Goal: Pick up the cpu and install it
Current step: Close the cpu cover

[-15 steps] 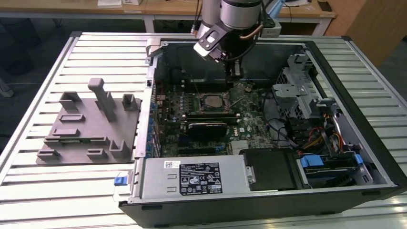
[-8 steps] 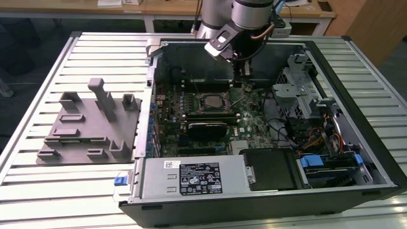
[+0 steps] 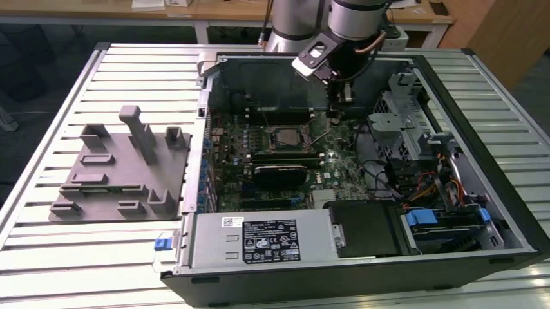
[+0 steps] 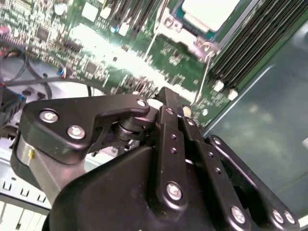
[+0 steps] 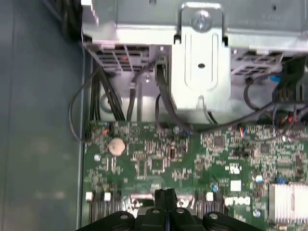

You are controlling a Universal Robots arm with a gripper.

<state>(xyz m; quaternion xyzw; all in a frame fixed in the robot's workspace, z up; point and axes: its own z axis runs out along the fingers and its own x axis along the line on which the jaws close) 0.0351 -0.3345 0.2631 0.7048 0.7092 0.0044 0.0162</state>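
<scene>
Where the arm (image 3: 357, 19) leaned into the open computer case (image 3: 481, 212), the claw (image 3: 336, 114) hung over the green circuit board (image 3: 344, 167), just beside the socket (image 3: 272, 136) on the exterior view's right. In both wrist views its two black fingers (image 5: 161, 195) were pressed together, tip against tip, with nothing gripped between them.

The cpu (image 3: 287, 136) lay flat inside the socket, apart from the claw. In the second wrist view the cpu (image 4: 209, 12) showed a silvery-white top, with the socket's metal frame around it and the claw (image 4: 166, 95) some way off over the board. Thin metal rods (image 4: 206, 72) ran out from the socket across the board. Long dark memory slots (image 4: 255, 43) lay side by side just beside the socket.

A grey tray (image 3: 120, 174) with upright posts sat on the slatted metal surface (image 3: 51, 257), outside the case and well apart from the socket on the exterior view's left. Nothing silvery lay on it.

The first wrist view took in a round coin battery (image 5: 116, 146) on the board, and a silvery metal bracket (image 5: 199, 57) with dark cables (image 5: 166, 103) hanging by it. How these lay from the socket could not be told. On the exterior view's right of the socket, a metal drive cage (image 3: 404, 122) and a bundle of coloured wires (image 3: 426, 190) stood against the case wall.
</scene>
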